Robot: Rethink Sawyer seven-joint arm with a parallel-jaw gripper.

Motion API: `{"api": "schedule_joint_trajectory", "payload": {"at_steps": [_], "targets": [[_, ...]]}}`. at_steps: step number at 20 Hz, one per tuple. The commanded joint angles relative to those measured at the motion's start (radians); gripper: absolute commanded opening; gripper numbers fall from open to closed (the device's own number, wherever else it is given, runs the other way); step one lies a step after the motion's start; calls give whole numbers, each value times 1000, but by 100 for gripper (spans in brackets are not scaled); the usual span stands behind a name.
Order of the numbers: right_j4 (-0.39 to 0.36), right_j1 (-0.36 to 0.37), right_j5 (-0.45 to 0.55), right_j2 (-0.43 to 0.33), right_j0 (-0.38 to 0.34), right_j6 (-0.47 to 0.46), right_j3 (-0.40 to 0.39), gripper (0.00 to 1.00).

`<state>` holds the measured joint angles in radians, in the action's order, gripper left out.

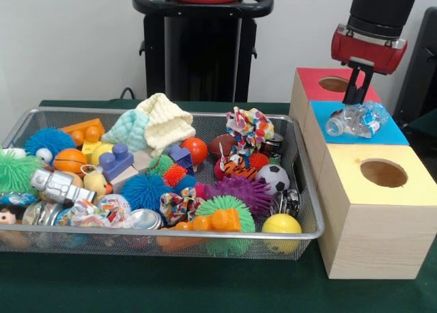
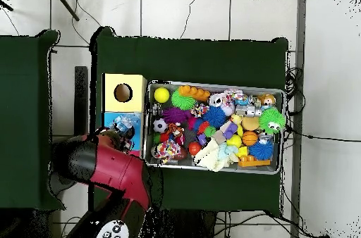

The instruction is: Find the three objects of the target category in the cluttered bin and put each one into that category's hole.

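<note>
Gripper [image 1: 356,94] above the blue-topped box [image 1: 392,132], in the front view: whether it is parted or closed cannot be told. A crumpled clear plastic bottle [image 1: 355,119] lies on that blue top, just under the black tip, seemingly over the hole, which is hidden. It cannot be told whether the gripper touches the bottle. Behind stands a red-topped box [image 1: 311,80] with its hole showing, in front a yellow-topped box [image 1: 382,173] with an open round hole. The cluttered bin [image 1: 311,234] sits to the picture's left on the green table [image 1: 205,289], packed with spiky balls, a soccer ball, blocks, cloths and cans.

In the overhead view the red arm [image 2: 106,168] reaches from the bottom over the blue box, the bottle [image 2: 124,124] by its end; the bin [image 2: 215,84] lies beside the boxes.

The step appears to be posting the bottle. Done well, it would be turned end-on to the hole and pushed down, since lying flat it may bridge the opening.
</note>
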<state>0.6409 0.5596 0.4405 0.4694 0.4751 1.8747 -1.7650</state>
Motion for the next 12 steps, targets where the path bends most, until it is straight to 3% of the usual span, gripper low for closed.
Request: {"api": "schedule_joint_trajectory", "payload": {"at_steps": [1, 9, 12], "targets": [[-8, -14, 116, -70, -14, 253, 103, 0], [-19, 8, 207, -34, -1, 281, 146, 0], [-13, 18, 172, -42, -2, 261, 115, 0]]}}
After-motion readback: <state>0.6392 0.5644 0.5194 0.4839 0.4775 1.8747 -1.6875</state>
